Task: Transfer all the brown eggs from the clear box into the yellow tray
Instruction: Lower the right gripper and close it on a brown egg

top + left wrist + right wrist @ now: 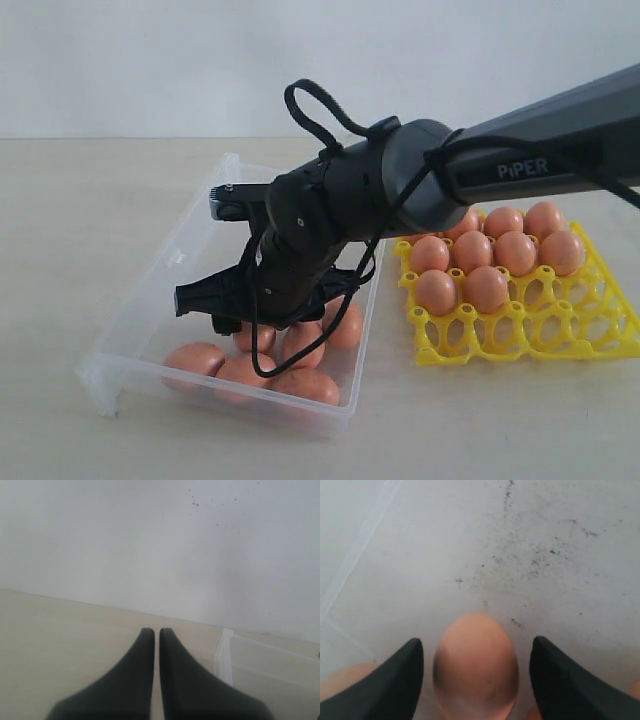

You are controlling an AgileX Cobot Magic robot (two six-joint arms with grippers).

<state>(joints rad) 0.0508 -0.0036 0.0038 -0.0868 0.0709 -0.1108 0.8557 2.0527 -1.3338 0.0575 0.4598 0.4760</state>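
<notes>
Right gripper (476, 641) fingers stand apart astride one smooth brown egg (475, 665) in the clear plastic box (150, 300), seemingly ready to grasp; left gripper (156, 632) idles, fingers together.

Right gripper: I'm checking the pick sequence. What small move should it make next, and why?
Probably close the right gripper on the brown egg: it lies on the clear box floor between the open fingers, a sliver of floor showing each side, not yet gripped.
</notes>
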